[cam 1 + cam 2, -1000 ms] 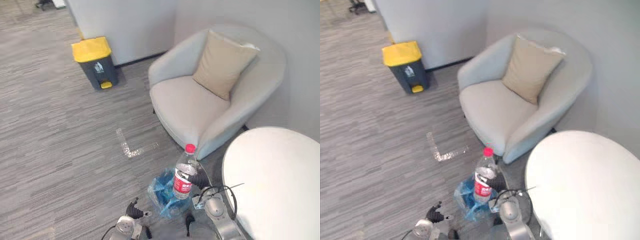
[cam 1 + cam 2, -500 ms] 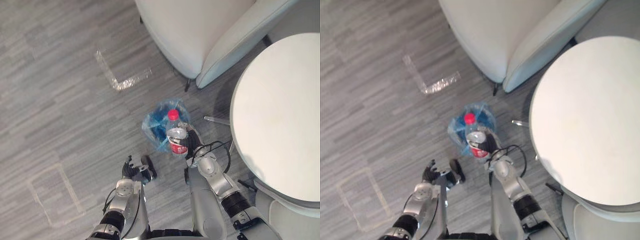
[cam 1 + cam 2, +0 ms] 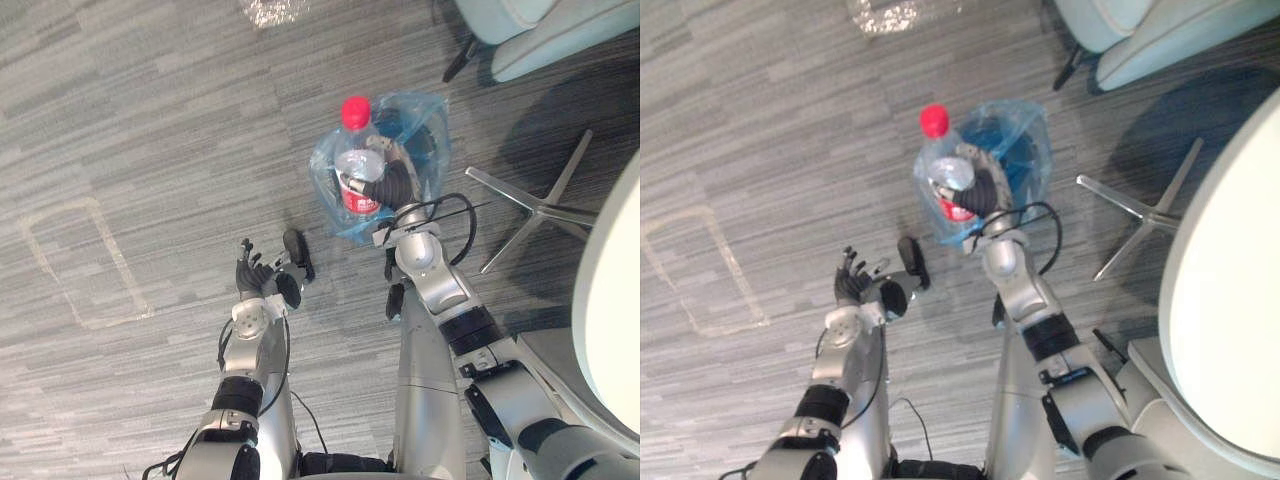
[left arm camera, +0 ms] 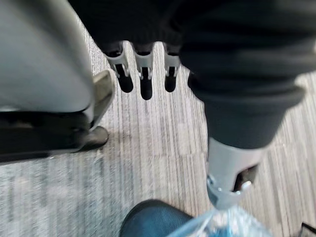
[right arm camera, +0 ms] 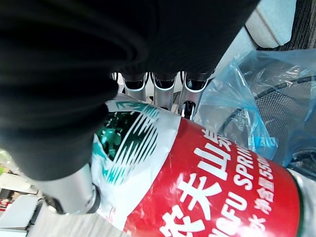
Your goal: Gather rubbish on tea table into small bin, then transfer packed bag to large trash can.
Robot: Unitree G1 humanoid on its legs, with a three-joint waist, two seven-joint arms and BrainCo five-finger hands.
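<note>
A clear plastic bottle (image 3: 355, 165) with a red cap and red label stands upright in my right hand (image 3: 393, 187), whose fingers curl round its body. The right wrist view has the label (image 5: 212, 197) close up under those fingers (image 5: 163, 84). Just beyond the bottle stands the small mesh bin (image 5: 289, 116) on the floor, lined with a blue plastic bag (image 3: 415, 125); the bottle hangs over the bag's near left edge. My left hand (image 3: 262, 282) hovers low over the carpet to the left, fingers straight and spread, holding nothing. Its fingers (image 4: 143, 74) point out over the carpet.
The white round tea table (image 3: 618, 300) fills the right edge, its metal star base (image 3: 530, 210) on the floor beside the bin. A pale armchair (image 3: 545, 40) stands at the top right. Tape marks (image 3: 75, 260) lie on the grey carpet to the left.
The camera has tilted down, so the yellow-lidded can and most of the armchair have left the picture. My right hand still holds the bottle by the blue bag. My left hand shows fuller, fingers spread.
</note>
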